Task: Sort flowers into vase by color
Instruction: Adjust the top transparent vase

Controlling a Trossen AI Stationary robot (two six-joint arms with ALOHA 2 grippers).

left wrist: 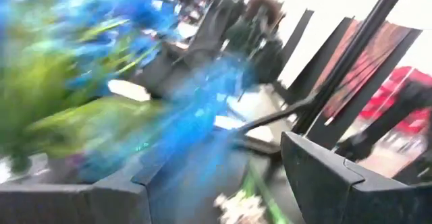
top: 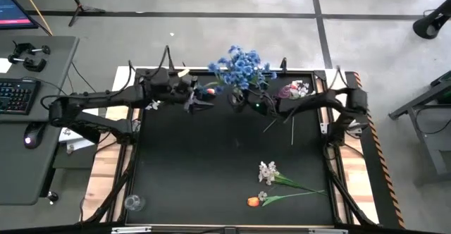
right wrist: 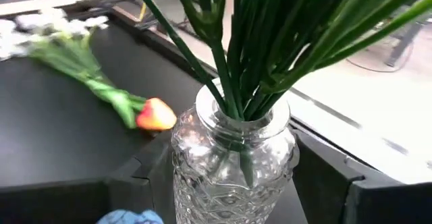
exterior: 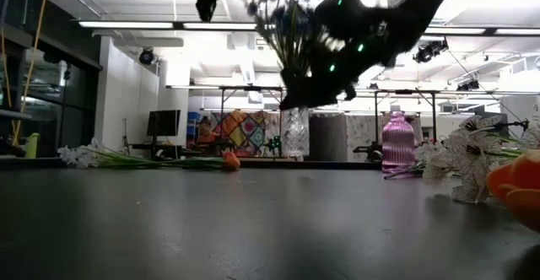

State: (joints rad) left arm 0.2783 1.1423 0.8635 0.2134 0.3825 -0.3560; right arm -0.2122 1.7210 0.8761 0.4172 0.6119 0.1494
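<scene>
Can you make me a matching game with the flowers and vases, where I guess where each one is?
Things:
1. blue flowers
2. orange tulip
3. pink vase
4. clear glass vase

Places or states:
A. lying flat on the black table, near the front edge
B. between the right gripper's fingers
C. standing in the clear vase
D. standing alone at the back of the table

Pairs: 1-C, 2-A, 3-D, 4-B
</scene>
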